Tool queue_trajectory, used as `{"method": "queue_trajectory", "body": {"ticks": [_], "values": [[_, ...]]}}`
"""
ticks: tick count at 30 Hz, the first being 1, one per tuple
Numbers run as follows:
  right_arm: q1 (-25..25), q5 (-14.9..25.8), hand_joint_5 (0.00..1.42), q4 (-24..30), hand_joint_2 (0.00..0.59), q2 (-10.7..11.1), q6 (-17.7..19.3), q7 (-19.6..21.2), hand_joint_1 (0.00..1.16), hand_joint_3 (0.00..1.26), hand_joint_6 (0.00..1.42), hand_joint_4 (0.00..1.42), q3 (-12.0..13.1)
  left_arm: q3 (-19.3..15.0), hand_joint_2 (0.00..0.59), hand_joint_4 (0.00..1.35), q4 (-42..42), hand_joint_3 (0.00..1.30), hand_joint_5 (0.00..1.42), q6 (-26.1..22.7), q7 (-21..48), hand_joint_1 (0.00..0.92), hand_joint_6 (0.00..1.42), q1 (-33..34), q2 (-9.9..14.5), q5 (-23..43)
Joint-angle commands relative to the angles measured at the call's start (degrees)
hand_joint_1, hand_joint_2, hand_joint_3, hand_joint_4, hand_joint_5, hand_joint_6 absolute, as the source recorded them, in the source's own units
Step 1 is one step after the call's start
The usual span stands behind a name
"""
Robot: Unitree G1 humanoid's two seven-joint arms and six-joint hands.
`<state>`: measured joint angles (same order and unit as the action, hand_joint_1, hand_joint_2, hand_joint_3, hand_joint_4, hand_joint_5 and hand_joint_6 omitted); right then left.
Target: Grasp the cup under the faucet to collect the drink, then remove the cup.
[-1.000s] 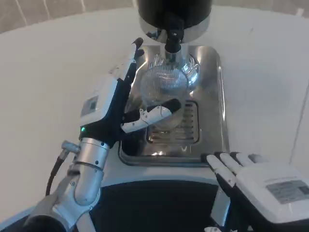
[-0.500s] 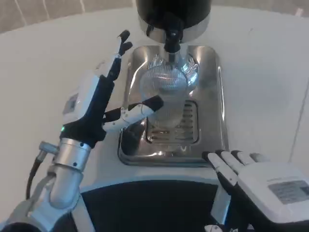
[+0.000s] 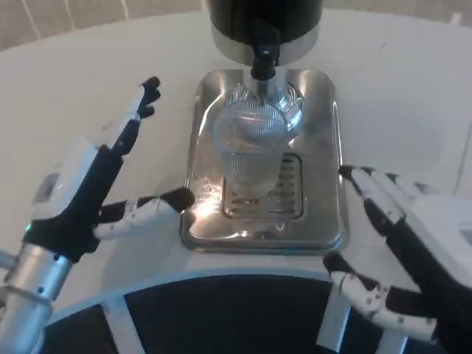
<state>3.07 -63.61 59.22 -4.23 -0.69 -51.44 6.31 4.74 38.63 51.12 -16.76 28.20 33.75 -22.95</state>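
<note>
A clear ribbed cup (image 3: 251,147) stands upright on the steel drip tray (image 3: 324,133), right under the black faucet (image 3: 263,60) of the dispenser (image 3: 265,18). My left hand (image 3: 96,188) is left of the tray, open, fingers spread, its thumb tip close to the tray's front left corner and apart from the cup. My right hand (image 3: 413,243) is at the tray's right front, open, with fingers pointing toward the tray and thumb low near the table's front edge. Neither hand touches the cup.
The tray's slotted grate (image 3: 284,188) lies under the cup. White table (image 3: 88,81) stretches to both sides. A dark curved edge (image 3: 221,310) runs along the table's front.
My left hand has drawn back to the left, off the tray. My right hand has risen and moved forward beside the tray's right edge.
</note>
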Motion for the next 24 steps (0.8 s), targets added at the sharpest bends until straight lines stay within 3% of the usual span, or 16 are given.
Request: {"method": "queue_trajectory", "body": {"ticks": [1,9,13,24], "values": [[-2.71,2.60,0.00,0.78,0.462,-6.66,-4.83,1.01,0.29,0.00,0.01,0.00,0.60,-2.33,0.056,0.05,-6.41,0.05,0.15,0.33,3.75,0.092,0.16,-6.32,3.08,0.95],[-6.76,7.63,0.00,0.78,0.459,-6.97,-16.08,2.34,0.24,0.00,0.02,0.00,-0.66,-5.71,0.057,0.06,-16.22,0.07,0.16,0.12,8.68,0.093,0.17,-15.90,6.31,0.19],[-9.02,10.20,0.00,0.78,0.469,-5.42,-21.44,2.75,0.14,0.00,0.00,0.00,-0.96,-6.94,0.057,0.07,-20.44,0.09,0.15,0.40,10.17,0.093,0.17,-18.68,7.36,-1.38],[-20.08,14.67,0.00,-0.55,0.468,1.31,-37.00,3.91,0.12,0.00,0.00,0.00,-4.18,-9.92,0.063,0.08,-24.93,0.10,0.15,1.06,13.95,0.093,0.17,-23.82,9.00,0.25]]}}
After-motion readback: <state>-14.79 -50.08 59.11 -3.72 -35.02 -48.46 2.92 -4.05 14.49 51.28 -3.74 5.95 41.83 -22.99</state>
